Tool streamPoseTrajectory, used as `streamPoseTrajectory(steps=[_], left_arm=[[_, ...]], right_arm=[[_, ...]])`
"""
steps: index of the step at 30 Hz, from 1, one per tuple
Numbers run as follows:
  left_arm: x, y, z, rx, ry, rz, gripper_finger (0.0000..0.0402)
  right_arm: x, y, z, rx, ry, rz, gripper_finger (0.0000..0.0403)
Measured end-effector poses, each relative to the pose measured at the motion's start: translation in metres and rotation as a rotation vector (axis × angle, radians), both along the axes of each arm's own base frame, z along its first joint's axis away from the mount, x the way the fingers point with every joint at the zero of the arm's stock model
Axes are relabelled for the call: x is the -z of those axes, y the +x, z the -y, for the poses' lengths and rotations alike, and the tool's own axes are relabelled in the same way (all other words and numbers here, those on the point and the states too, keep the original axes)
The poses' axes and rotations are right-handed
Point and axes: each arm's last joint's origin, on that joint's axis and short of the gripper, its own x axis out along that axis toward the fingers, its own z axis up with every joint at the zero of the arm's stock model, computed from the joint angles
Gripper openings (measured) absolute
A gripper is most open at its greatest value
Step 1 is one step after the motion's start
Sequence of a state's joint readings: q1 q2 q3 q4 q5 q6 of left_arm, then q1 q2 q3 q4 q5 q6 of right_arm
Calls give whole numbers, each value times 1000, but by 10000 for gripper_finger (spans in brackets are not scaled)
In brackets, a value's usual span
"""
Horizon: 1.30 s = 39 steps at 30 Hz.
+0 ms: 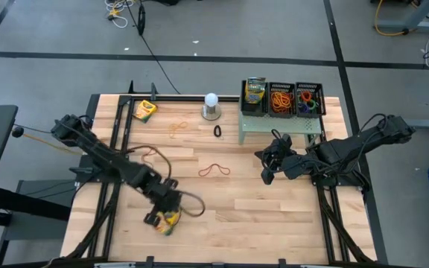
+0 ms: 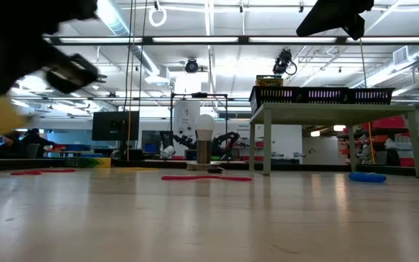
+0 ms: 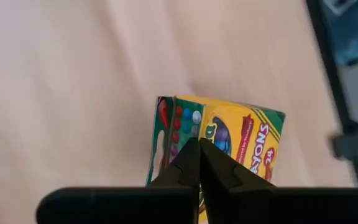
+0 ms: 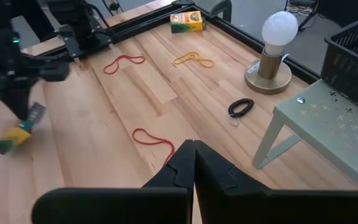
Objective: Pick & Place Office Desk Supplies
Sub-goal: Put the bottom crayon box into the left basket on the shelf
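My left gripper (image 1: 160, 211) (image 3: 197, 144) is near the table's front left, shut on a yellow-and-green crayon box (image 1: 169, 222) (image 3: 235, 134) (image 4: 12, 138). A second crayon box (image 1: 145, 110) lies flat at the far left. A third (image 1: 255, 91) stands in a black mesh basket on the riser. Rubber-band loops lie on the wood: red (image 1: 214, 170), tan (image 1: 177, 128); so does a black (image 1: 217, 132) coiled key ring. My right gripper (image 1: 265, 177) (image 4: 194, 144) hangs shut above the table beside the riser, touching nothing. My left gripper comes at the crayon box from above, slanting down, and its two fingers meet on the box's upper end (image 3: 194, 127). The fingers hide exactly which part they pinch. The box hangs tilted below the fingertips (image 4: 18, 102), clear of the table.
A pale green mesh riser (image 1: 289, 125) at the far right carries black baskets (image 1: 281, 99) (image 1: 310, 99) holding rubber bands. A white ball on a metal base (image 1: 211, 104) stands at the far middle. A dark red band (image 1: 151, 154) lies beside my left arm. Bare wood lies at the front middle.
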<state>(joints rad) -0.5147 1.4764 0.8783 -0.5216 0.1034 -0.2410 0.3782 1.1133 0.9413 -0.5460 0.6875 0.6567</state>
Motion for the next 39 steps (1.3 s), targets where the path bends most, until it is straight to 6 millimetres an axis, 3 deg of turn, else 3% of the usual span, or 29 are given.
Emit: streamPoseTrajectory(steps=[6,11,17,24,27,33,36,39], left_arm=[[-2,43,-42,-119,-37,199,2],[13,78,-69,-212,-85,320,2],[34,125,-81,-238,-98,344,2],[34,174,-82,-255,-124,388,18],[31,177,-85,-250,-143,378,48],[19,159,-88,-191,-122,255,99],[8,145,-89,-156,-121,257,92],[13,118,-92,-188,-148,281,57]], right_arm=[[0,0,0,-6,-9,-4,8],[0,0,0,-13,-10,-8,8],[1,0,-1,-36,-9,-24,8],[1,0,-1,-68,1,-34,8],[1,0,-2,-70,5,-32,8],[1,1,-2,-45,86,-3,11],[1,1,-4,-54,160,0,22],[6,5,-7,-51,225,-10,34]])
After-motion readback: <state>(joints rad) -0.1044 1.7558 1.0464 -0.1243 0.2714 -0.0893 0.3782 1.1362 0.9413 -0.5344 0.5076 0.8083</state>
